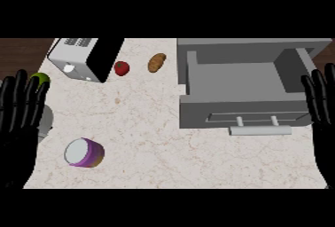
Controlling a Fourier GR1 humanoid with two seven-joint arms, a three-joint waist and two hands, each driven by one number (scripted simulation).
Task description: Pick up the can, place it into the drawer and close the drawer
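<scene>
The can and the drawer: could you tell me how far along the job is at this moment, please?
Done: only that the drawer stands open, nothing in it. In hand: nothing; the left hand and the right hand rest open at the view's edges. Left: everything. The purple can stands upright on the counter, untouched; it must be picked up, placed in the drawer, and the drawer closed.

Purple can (84, 153) upright, front-left — grey drawer (245, 91) open, far-right.

Even, bright light, soft shadow inside the drawer (239, 80), no glare on the counter (150, 128)
</scene>
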